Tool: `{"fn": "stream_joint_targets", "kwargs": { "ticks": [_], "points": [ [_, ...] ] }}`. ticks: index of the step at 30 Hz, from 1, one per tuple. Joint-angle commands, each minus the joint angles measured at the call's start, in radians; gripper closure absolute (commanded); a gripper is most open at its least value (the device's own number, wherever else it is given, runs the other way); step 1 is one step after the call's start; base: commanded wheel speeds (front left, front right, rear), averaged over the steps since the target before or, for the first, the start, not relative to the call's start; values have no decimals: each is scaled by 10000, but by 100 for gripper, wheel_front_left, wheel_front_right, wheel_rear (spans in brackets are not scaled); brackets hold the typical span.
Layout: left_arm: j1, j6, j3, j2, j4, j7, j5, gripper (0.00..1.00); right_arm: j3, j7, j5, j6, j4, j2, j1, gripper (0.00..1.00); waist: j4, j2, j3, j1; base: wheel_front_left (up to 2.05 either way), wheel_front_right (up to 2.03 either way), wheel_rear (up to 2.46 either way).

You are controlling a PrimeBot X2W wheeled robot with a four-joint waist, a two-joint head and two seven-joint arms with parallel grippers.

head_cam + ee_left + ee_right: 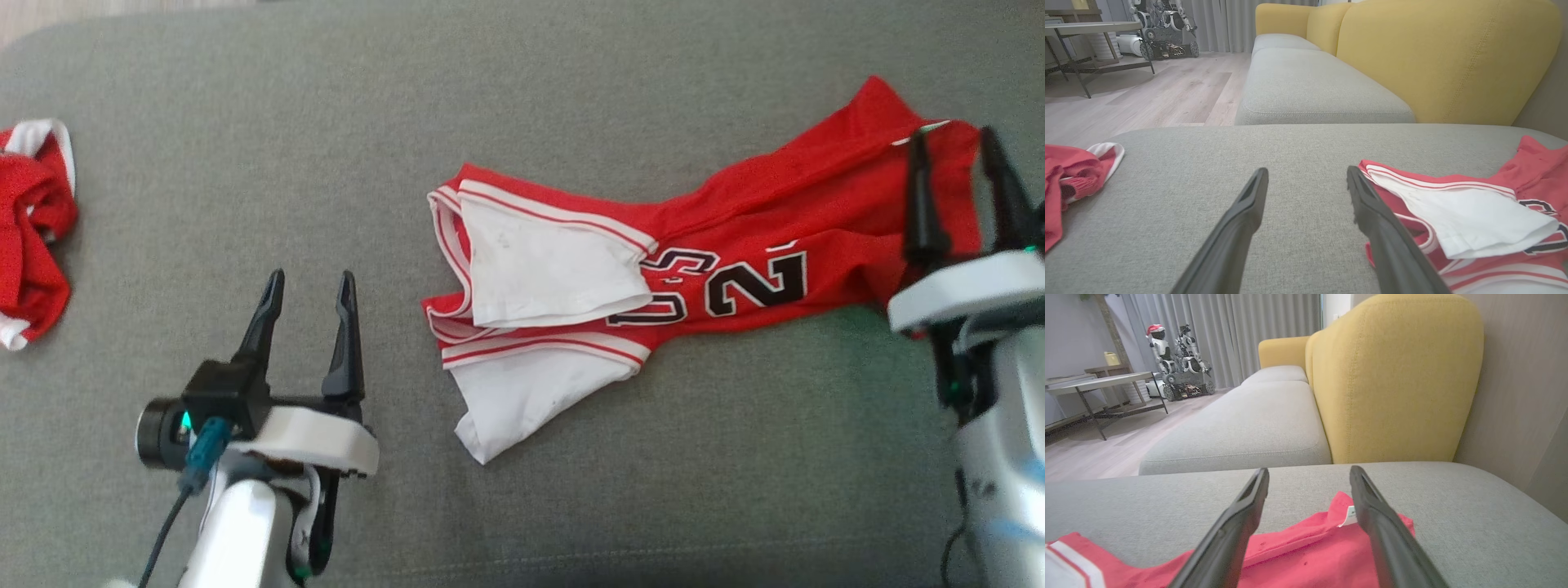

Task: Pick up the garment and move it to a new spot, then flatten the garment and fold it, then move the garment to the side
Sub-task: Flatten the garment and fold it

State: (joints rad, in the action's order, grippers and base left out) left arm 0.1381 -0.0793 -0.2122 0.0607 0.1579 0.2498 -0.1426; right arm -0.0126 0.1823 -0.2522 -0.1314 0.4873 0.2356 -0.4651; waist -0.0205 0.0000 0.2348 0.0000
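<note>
**jersey sprawled on the grey seat, both grippers open and empty**

the garment (735,245) – a red jersey with white trim and black numerals – lies rumpled lengthwise on the grey sofa seat (522,98). its white-lined end sits near the middle of the head view and its red end runs up to the right.

the right gripper (953,135) is over that red end, close to a small white tag. its fingers are spread wide with nothing between them; whether the tips touch the cloth is hard to tell from these angles.

the left gripper (313,278) is just left of the jersey's striped edge, over bare grey fabric, equally wide apart and holding nothing.

a broad stretch of bare seat lies between the left gripper and a second red garment (33,229) bunched at the far left edge. more bare seat runs beyond the jersey – up to the rounded far edge, where pale wood floor (1147,94) begins.

in the right wrist view a yellow backrest (1392,375) rises past the seat's edge, beside another grey cushion (1249,428).
</note>
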Motion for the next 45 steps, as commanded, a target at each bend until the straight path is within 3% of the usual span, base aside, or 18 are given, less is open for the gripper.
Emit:
{"fn": "stream_joint_targets", "kwargs": {
  "ticks": [1,3,8,16,39,45],
  "points": [
    [57,-54,341,157,-354,120,32,0,170,-116,128,7,-692,-15,209,0,-131,0,-253,0,0,0,0],
    [-158,-66,380,199,-361,120,15,0,147,-596,363,7,-1927,-325,998,0,-203,0,-512,0,0,0,0],
    [-535,-96,413,225,-349,120,-44,0,98,-1362,709,7,-3640,-859,2327,0,-275,0,-929,0,0,0,0],
    [-920,-165,390,296,-336,88,-111,0,76,-2105,972,7,-5147,-1380,3799,0,-325,0,-1299,0,0,0,0],
    [-636,-311,41,318,-696,-82,-136,0,242,-2385,1037,7,-5672,-1602,4012,0,-56,0,-1114,0,0,0,0],
    [187,198,-1068,53,-831,-479,-342,0,462,-2394,970,7,-5702,-1642,3956,0,173,0,-758,0,0,0,0]
  ]
}}
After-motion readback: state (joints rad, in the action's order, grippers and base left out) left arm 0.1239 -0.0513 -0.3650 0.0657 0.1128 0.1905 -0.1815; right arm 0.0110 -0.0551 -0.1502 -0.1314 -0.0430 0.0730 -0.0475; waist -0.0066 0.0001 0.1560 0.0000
